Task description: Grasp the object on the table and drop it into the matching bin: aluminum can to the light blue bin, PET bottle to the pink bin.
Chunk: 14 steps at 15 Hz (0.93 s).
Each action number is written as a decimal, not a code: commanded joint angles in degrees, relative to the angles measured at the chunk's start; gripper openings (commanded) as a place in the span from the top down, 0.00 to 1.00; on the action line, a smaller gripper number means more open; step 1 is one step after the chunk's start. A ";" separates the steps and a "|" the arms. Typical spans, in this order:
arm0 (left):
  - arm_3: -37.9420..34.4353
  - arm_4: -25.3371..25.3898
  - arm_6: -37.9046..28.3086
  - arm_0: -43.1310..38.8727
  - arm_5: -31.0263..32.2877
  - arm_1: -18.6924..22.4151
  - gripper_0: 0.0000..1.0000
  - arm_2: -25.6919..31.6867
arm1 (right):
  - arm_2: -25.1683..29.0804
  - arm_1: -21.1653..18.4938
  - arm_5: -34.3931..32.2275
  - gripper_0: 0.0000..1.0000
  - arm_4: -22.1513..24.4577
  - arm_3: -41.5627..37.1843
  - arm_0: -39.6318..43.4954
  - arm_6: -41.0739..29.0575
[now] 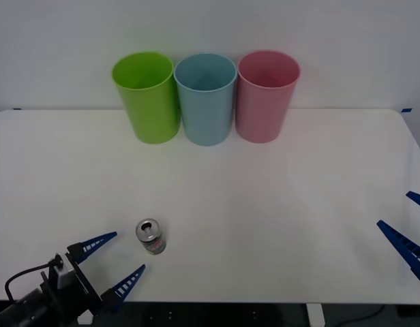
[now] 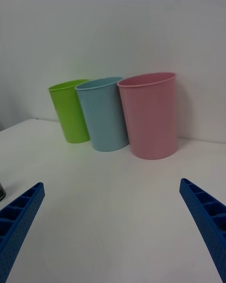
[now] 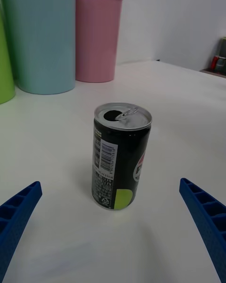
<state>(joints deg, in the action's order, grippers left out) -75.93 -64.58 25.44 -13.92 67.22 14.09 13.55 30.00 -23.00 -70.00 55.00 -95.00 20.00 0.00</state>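
The wide flat white tabletop (image 1: pixel 264 204) is seen to carry everything; at its far edge three tall tapered plastic cup-shaped bins are lined up close together against the wall, the lime green bin (image 1: pixel 147 99) on the robot's left, the light blue bin (image 1: pixel 206 99) in the middle and the pale pink bin (image 1: pixel 266 95) on the right. The left gripper (image 1: pixel 118 257) is held low over the near left part of the table, its ribbed blue fingers spread wide with nothing between them; the right gripper (image 1: pixel 408 225) is parked at the near right edge, likewise spread wide and empty, well apart from the work.

The small short aluminium drink can (image 3: pixel 121 155), silver-topped with dark sides, is found standing upright on the near left of the table, just beyond the left gripper's fingertips and well apart from the bins; its tab opening appears already punched, so it is judged empty, very light and easily tipped or dented; the smooth round wall is likely slippery, so hold would best be taken across the mid-body with gentle pressure.

On its side a white barcode panel and fine small print are seen but cannot be read; a yellow-green patch and a partly hidden pale mark are also shown; no brand can be made out.
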 commanded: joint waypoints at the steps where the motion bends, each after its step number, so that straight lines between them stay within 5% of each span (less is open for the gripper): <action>1: 0.00 -2.04 0.40 1.00 -0.95 -1.87 0.00 0.16 | 0.00 0.00 0.00 0.00 0.00 0.00 0.00 0.00; 14: 7.64 -5.47 1.80 9.96 -2.09 -3.80 0.00 -1.24 | 0.00 0.00 0.00 0.00 0.00 0.00 0.00 0.00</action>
<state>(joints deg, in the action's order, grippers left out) -68.46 -69.53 27.24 -4.26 65.17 10.61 12.14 30.00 -23.00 -70.00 55.00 -95.00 20.00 0.00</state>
